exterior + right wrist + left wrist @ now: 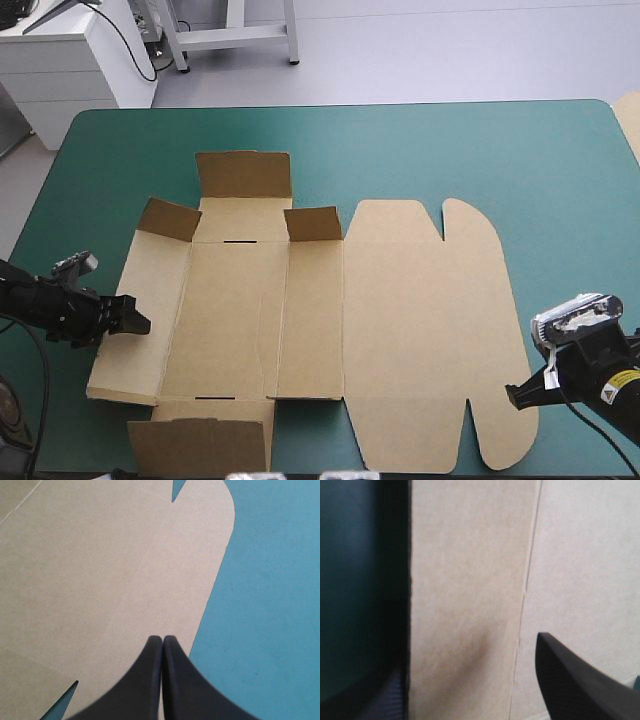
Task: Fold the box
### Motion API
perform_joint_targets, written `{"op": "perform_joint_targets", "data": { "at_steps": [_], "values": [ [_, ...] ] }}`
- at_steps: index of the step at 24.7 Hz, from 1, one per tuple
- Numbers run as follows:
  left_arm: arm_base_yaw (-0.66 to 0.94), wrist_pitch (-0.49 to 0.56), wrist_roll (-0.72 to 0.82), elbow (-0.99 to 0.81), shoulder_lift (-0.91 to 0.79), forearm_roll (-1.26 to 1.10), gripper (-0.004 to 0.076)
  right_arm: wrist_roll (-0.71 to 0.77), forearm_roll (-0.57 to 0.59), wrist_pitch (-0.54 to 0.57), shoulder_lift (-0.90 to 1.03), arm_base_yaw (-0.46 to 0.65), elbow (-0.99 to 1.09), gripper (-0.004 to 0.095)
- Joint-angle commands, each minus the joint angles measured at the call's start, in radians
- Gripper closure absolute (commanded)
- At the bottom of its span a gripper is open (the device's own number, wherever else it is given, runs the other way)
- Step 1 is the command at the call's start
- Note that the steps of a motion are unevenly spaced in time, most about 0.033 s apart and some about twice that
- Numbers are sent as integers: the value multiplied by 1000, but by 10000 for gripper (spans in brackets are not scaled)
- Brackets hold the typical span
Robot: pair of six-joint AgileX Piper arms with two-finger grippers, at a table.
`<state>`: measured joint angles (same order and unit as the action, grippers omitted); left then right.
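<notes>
The brown box [300, 320] lies as a cut sheet on the teal-green cover. Its far flap [243, 173] and two corner flaps [168, 218] stand up, while the wide lid [430, 330] lies flat to the right. My left gripper [130, 322] is open at the outer edge of the left wall panel [135, 330]. In the left wrist view that panel [465, 580] runs between the gripper's [470, 655] spread fingers. My right gripper [520, 395] is shut, its tip over the lid's rounded right edge [220, 560], and the gripper [162, 637] holds nothing.
A near flap [200, 445] lies at the table's front edge. A piece of pale board [630, 120] shows at the table's far right edge. Bare cover [560, 200] stretches to the right of the lid and beyond the box.
</notes>
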<state>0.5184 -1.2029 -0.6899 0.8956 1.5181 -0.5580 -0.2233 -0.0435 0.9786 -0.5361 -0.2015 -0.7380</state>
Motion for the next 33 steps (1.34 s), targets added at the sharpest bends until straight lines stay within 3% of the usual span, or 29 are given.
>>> {"op": "perform_joint_targets", "data": {
  "at_steps": [1, 19, 21, 27, 33],
  "values": [
    [0, -87, -36, 17, -29, -96, 276, -9, 6, -68, -5, 8, -24, 929],
    [-72, -89, -60, 17, 10, -104, 344, -9, 6, -68, -5, 8, -24, 929],
    [-72, -84, -58, 17, 21, -107, 375, -9, 6, -68, -5, 8, -24, 929],
    [-72, -91, -58, 17, 29, -123, 731, -9, -4, -68, -5, 8, -24, 929],
    [-79, -94, -71, 38, 27, -314, 731, -5, -6, -64, -5, 8, -24, 929]
  ]
}}
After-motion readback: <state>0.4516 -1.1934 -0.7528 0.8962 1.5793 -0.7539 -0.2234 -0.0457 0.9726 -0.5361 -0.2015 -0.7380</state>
